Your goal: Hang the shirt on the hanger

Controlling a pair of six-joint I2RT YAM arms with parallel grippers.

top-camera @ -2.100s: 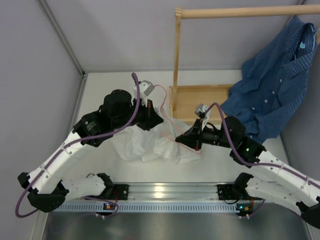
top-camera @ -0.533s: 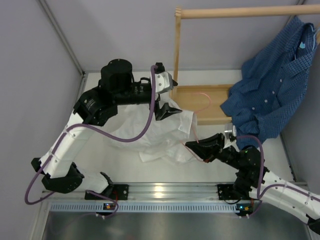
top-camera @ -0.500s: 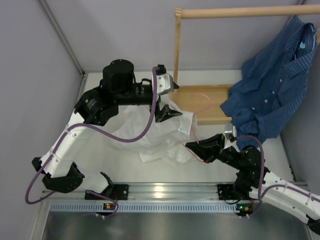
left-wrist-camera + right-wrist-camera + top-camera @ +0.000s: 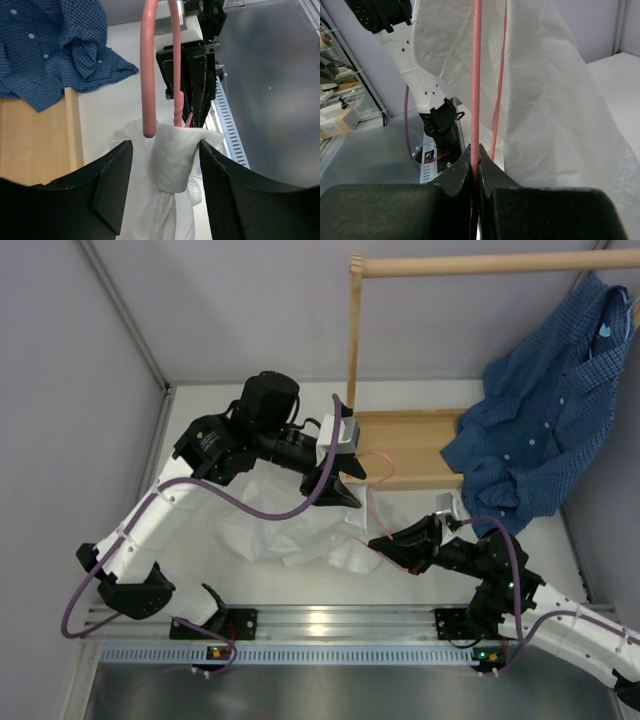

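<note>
Jaws of right gripper (image 4: 476, 154) pinch the hanger (image 4: 476, 75); left gripper (image 4: 165, 150) gapes around the shirt (image 4: 175, 162) collar, maybe touching it.

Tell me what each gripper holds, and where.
Right gripper: pink hanger, by a straight wire section. Left gripper: nothing; open jaws straddle the white shirt's collar.

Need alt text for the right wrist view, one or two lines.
The right tool is shut on a thin pink wire hanger, whose wire rises straight up between the black fingers. A plain white wrinkled cloth shirt hangs around the hanger, with a white robot arm behind at left.
</note>
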